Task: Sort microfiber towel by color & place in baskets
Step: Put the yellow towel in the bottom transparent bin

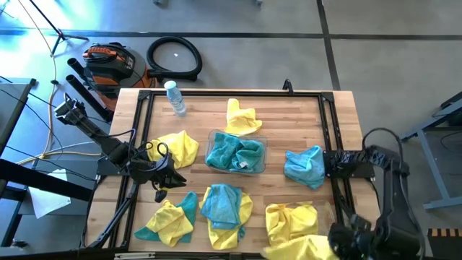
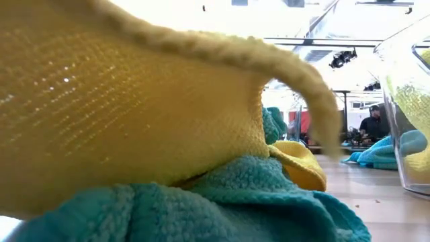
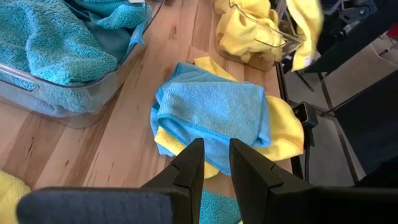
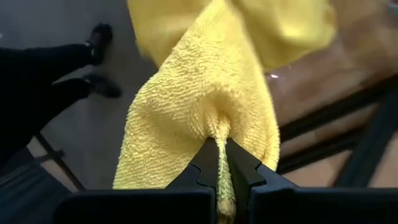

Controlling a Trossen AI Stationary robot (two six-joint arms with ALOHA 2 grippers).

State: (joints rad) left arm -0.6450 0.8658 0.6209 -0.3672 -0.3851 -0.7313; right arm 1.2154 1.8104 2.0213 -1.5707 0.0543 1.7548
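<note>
Yellow and teal towels lie scattered on the wooden table. One clear basket (image 1: 236,153) at mid-table holds teal towels (image 3: 43,50). A second basket (image 3: 273,46) near the right front holds yellow ones (image 1: 292,220). My left gripper (image 1: 160,189) (image 3: 215,149) hovers open by a narrow gap over the table's left, pointing at a teal towel (image 3: 214,112) lying on a yellow one (image 3: 286,127). My right gripper (image 1: 343,235) (image 4: 217,146), at the near right corner, is shut on a yellow towel (image 1: 299,249). My right gripper pinches a gathered fold (image 4: 216,124) of the yellow towel between its two fingers. The cloth fans out wide beyond the fingertips (image 4: 239,165). In the high view the towel (image 1: 299,249) spreads from the gripper toward the table's left along the near edge.
A clear bottle (image 1: 175,97) stands at the far left corner. Loose towels: yellow (image 1: 242,119) far, yellow (image 1: 177,148) left, teal (image 1: 304,166) right, a mixed pile (image 1: 170,220) near left. A yellow cloth (image 2: 134,101) over a teal one blocks the low view. A person's dark shoes (image 4: 99,37) stand beyond the table.
</note>
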